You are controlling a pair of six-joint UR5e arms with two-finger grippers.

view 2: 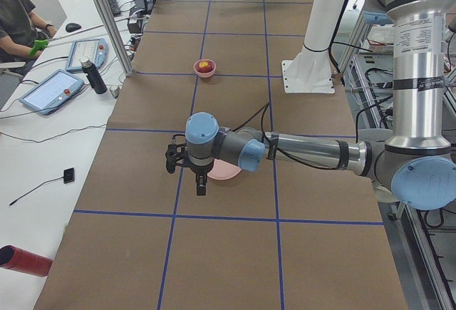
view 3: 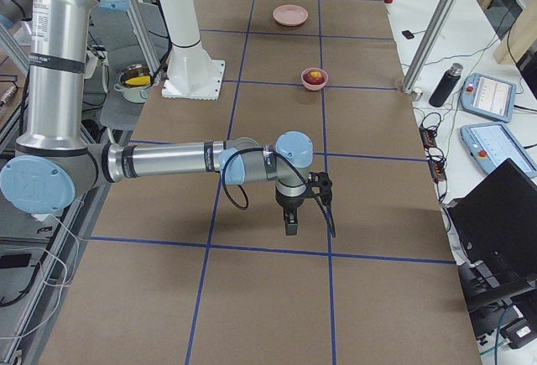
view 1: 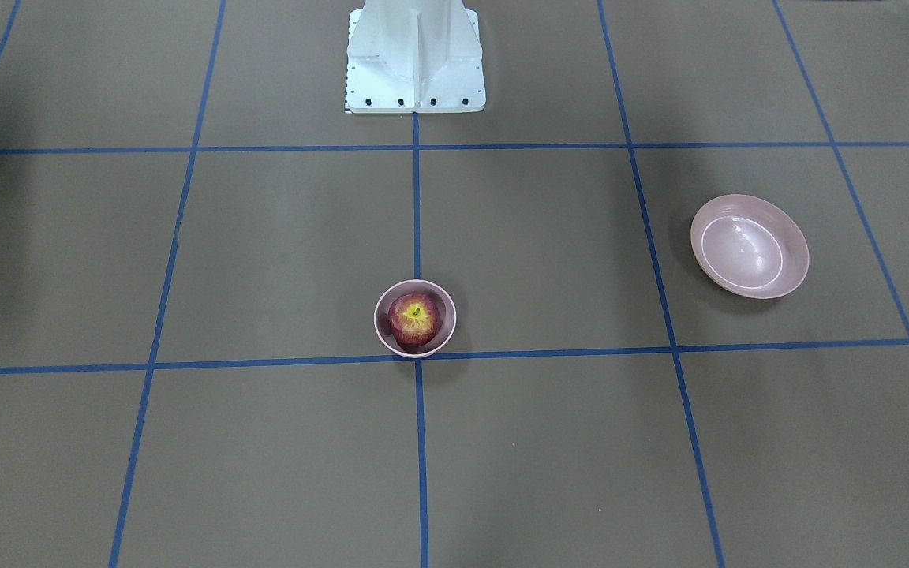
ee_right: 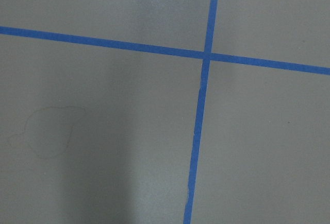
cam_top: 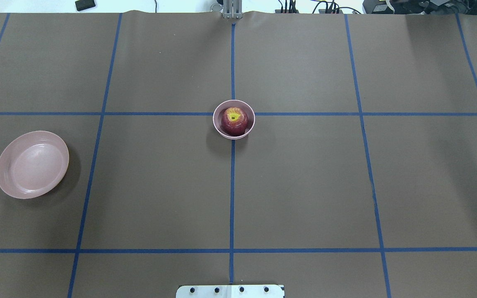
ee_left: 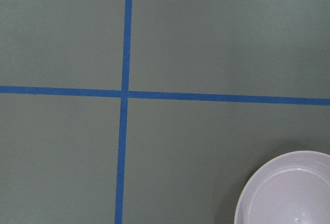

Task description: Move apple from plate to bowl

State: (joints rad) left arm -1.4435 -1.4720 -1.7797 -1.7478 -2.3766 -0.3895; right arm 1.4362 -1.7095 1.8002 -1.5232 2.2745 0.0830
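Observation:
The dark-red apple [view 1: 415,318] with its yellow stem patch sits inside the small deep pink bowl [view 1: 382,334] at the table's middle; both also show in the overhead view, the apple [cam_top: 234,120] in the bowl [cam_top: 218,129]. The wide pink plate [cam_top: 31,164] lies bare on the robot's left side and shows in the left wrist view [ee_left: 289,195]. My left gripper [view 2: 197,179] hangs above the table beside the plate [view 2: 228,173]. My right gripper [view 3: 291,219] hangs over bare table far from the bowl [view 3: 315,85]. I cannot tell whether either is open or shut.
The white robot base [view 1: 415,55] stands at the table's robot side. Blue tape lines cross the brown table. Tablets [view 2: 50,90], a dark bottle [view 2: 92,76] and a red cylinder [view 2: 25,261] lie on the white side bench. An operator sits there.

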